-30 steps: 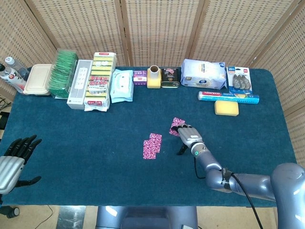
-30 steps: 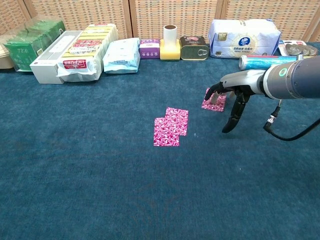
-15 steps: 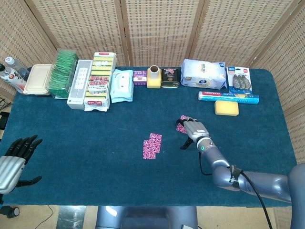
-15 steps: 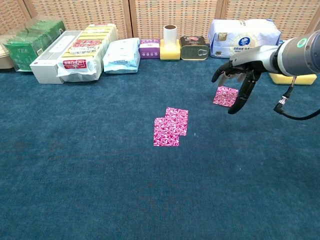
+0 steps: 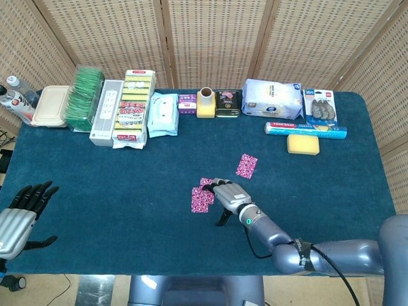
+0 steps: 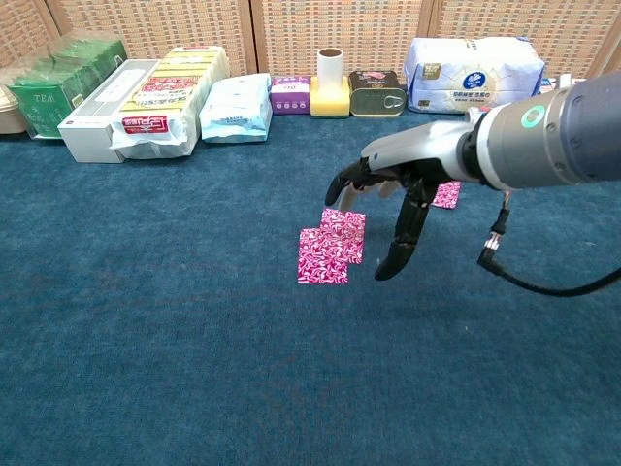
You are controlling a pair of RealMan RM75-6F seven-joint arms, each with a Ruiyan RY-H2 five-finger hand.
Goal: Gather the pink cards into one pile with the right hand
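Two overlapping pink patterned cards [image 5: 203, 194] [image 6: 330, 249] lie on the blue cloth near the middle of the table. A third pink card [image 5: 247, 166] [image 6: 447, 194] lies apart, further back and to the right; in the chest view my right hand partly covers it. My right hand [image 5: 229, 194] [image 6: 388, 204] hovers at the right edge of the pair, fingers spread and thumb pointing down, holding nothing. Its fingertips [image 6: 342, 192] reach over the back card of the pair. My left hand [image 5: 22, 210] rests open at the table's front left, seen only in the head view.
Along the back edge stand a green tea box [image 6: 58, 83], a white box [image 6: 97, 121], snack packs [image 6: 170, 92], wipes [image 6: 233, 107], a yellow holder with a roll [image 6: 331, 87], a tin [image 6: 376, 92] and a tissue pack [image 6: 475, 63]. A yellow sponge [image 5: 303, 144] lies back right.
My right hand left the single card, which ended up slightly further right and back, and swung left to the overlapping pair. The left hand stayed put.
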